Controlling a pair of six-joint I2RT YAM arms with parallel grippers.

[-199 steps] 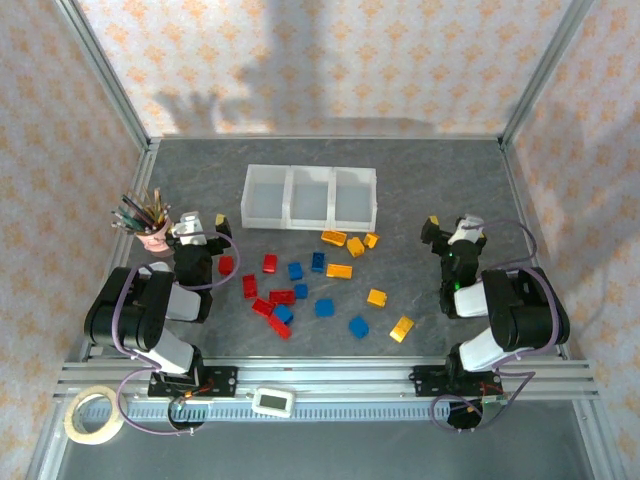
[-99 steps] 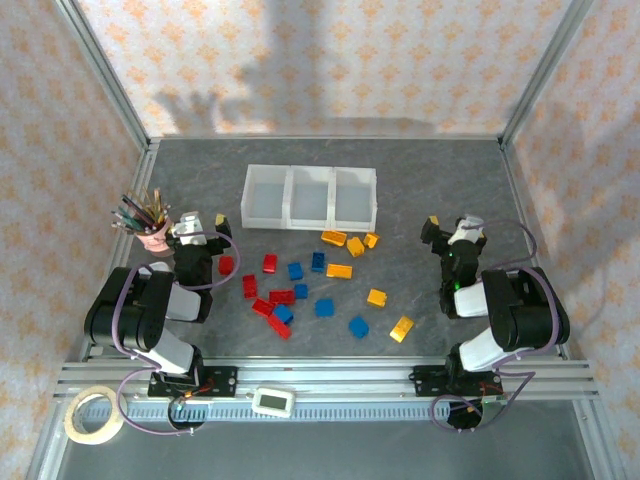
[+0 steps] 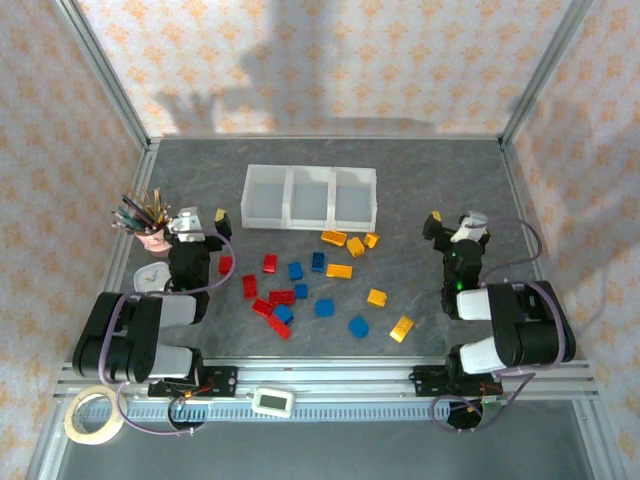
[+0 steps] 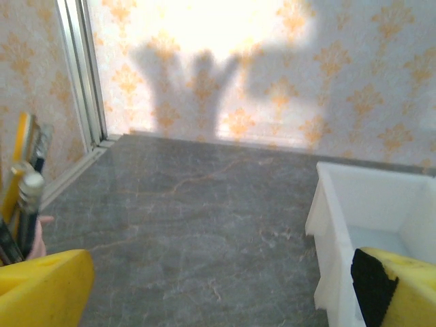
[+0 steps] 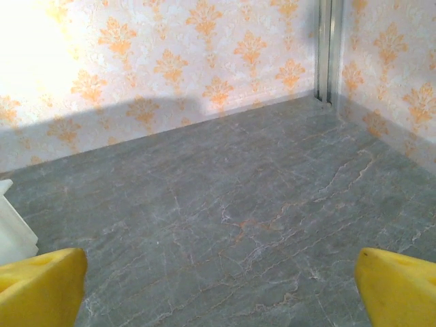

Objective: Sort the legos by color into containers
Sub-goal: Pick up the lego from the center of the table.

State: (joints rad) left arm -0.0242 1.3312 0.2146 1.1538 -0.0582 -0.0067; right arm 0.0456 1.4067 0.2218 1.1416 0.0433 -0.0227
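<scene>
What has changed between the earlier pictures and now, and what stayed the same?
The left arm drew its elbow back toward the near-left corner, and the right arm rose slightly. The left hand and right hand barely shifted; both are open and hold nothing. The small glossy red, blue and yellow-orange plastic bricks, the translucent white three-bin plastic tray and the pink cup of pencils stayed put.
</scene>
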